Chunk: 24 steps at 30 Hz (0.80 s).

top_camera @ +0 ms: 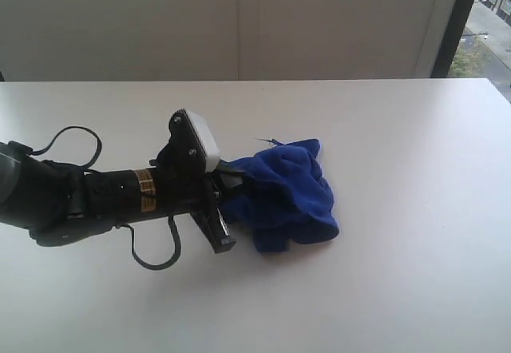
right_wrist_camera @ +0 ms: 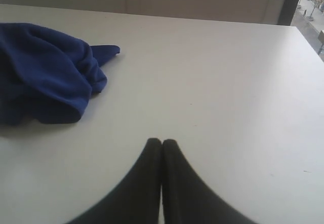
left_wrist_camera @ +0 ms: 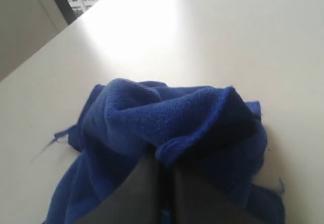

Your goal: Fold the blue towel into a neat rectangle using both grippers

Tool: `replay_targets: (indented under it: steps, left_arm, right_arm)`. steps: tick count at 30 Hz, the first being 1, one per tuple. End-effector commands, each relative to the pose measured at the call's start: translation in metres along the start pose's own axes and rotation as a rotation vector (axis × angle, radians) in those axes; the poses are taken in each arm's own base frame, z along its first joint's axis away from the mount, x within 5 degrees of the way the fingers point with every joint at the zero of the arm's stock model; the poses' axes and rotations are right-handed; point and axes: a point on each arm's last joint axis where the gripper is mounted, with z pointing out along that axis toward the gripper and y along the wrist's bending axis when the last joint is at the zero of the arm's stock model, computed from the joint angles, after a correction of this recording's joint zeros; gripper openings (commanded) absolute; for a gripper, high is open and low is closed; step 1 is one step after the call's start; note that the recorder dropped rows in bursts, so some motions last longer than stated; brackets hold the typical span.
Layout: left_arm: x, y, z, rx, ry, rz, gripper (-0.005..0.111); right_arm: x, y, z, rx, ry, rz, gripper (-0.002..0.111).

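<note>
White table point(top_camera: 415, 209), broad and bare, runs across the whole room side; pale wall behind it, a strip of window point(top_camera: 489, 17) at the far right corner.

Left arm point(top_camera: 80, 197), black and bulky, lies low over the table from the left edge and reaches toward the middle. Loose black cable point(top_camera: 152, 259) loops under it. A pale-capped camera housing point(top_camera: 201, 141) sits on top at the wrist.

Blue towel point(top_camera: 287, 193) near the table's centre, a little right of the arm's end. Not flat: bunched in a rumpled heap, folds piled on one another, one hemmed edge rolled over on the arm's side.

Left gripper point(top_camera: 226, 205) is at the towel's left edge, touching it. Wrist view: the two dark fingers point(left_wrist_camera: 139, 193) are drawn together, the rolled hem sits right at their tips, and a sliver of blue shows in the slit between them. Clamped onto the cloth.

Right gripper point(right_wrist_camera: 162, 145), seen in its own wrist view only: fingers pressed tip to tip, nothing between them, over bare table, well apart from the towel.

Small loose thread point(top_camera: 266, 140) sticks out at the towel's far corner.
</note>
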Motion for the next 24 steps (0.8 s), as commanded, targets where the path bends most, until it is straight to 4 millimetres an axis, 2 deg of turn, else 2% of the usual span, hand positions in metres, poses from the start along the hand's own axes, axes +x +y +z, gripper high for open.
replay_targets:
  steps: [1, 6, 11, 22, 24]
  left_arm:
    - [-0.03, 0.008, -0.011, -0.04, -0.044, 0.038, 0.0]
    - [-0.062, 0.015, -0.032, -0.101, -0.06, 0.094, 0.0]
    - [-0.091, 0.02, -0.057, -0.171, -0.041, 0.159, 0.0]
    - [-0.122, 0.023, -0.099, -0.273, 0.078, 0.315, 0.0]
    - [-0.125, 0.023, -0.104, -0.286, 0.075, 0.325, 0.0]
  right_arm:
    - [-0.001, -0.001, 0.0, 0.012, -0.02, -0.077, 0.0]
    - [-0.01, -0.001, -0.001, 0.018, -0.117, -0.178, 0.0]
    - [-0.027, 0.0, -0.004, 0.031, -0.307, -0.187, 0.0]
    - [-0.065, 0.001, -0.029, 0.041, -0.815, -0.131, 0.0]
    - [-0.069, 0.001, -0.033, -0.002, -0.876, -0.025, 0.0]
